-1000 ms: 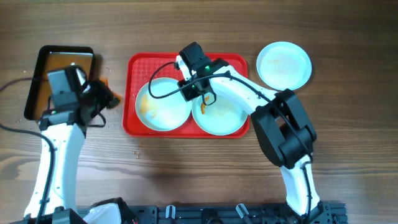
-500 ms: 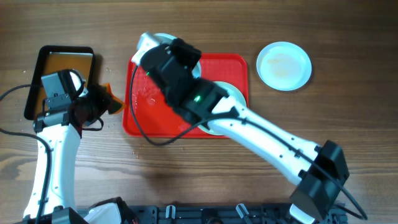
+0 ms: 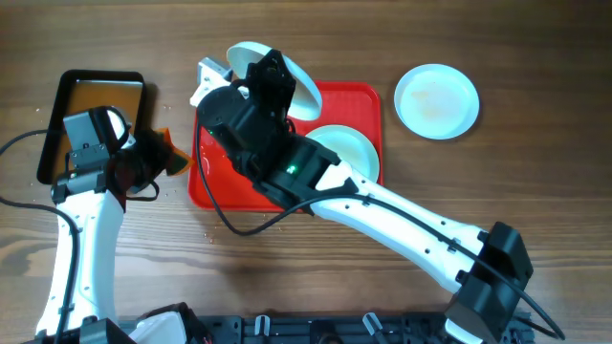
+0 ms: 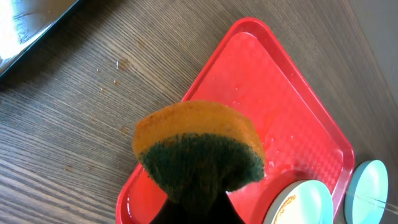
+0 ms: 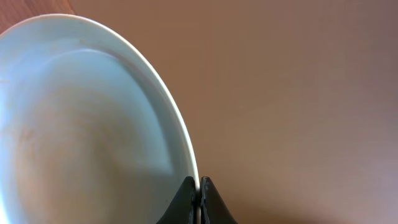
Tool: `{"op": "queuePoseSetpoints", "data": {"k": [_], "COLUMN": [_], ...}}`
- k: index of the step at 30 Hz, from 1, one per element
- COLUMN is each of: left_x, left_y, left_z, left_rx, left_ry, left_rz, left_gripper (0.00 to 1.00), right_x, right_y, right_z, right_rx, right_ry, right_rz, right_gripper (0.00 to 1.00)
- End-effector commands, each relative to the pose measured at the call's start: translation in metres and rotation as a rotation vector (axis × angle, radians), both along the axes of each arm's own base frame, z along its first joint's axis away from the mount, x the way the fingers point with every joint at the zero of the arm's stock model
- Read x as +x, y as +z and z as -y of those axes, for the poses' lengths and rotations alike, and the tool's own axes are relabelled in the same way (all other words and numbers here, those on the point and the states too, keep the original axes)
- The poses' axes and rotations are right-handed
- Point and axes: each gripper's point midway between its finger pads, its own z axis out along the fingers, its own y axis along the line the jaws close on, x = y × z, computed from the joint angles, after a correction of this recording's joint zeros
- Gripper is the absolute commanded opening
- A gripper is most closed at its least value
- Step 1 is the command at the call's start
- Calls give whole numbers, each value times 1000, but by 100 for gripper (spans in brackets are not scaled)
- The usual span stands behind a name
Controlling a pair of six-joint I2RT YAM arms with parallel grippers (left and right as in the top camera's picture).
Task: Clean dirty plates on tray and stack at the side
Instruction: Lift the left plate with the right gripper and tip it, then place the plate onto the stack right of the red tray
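Plate (image 5: 81, 124) in right end effector (image 5: 199, 185)

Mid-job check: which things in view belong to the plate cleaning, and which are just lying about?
In the job:
- held plate, in the right gripper
- plate on the tray
- side plate
- tray
- sponge, in the left gripper
- pan of brownish water, likely for wetting the sponge

Lying about:
- water drops on the table
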Motion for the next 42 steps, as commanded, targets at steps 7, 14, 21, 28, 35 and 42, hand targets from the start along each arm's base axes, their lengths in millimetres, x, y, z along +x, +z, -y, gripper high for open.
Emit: {"op": "queuePoseSetpoints", "data": {"k": [7, 14, 21, 28, 35, 42], "left_x": [-3, -3, -3, -3, -3, -3], "left_y": [-1, -1, -1, -1, -1, -1], "left_z": [3, 3, 3, 3, 3, 3], "left_rx": [-23, -23, -23, -23, -23, -23], "left_ry": [-1, -1, -1, -1, -1, -1], "left_rz": [-12, -12, -11, -12, -11, -12], "left_gripper": [4, 4, 4, 4, 4, 4], "right_x": [67, 100, 69, 52, 52, 25], "right_y": [-90, -131, -194, -244, -243, -232], "right_z": [103, 275, 399, 406, 374, 254], "right_rx": [926, 1764, 1780, 1766, 1816, 1717], "right_ry": [-343, -694, -1017, -1128, -974, -584], "right_rz": [-348, -664, -496, -432, -616, -1082], "right_gripper": [4, 4, 4, 6, 62, 58]}}
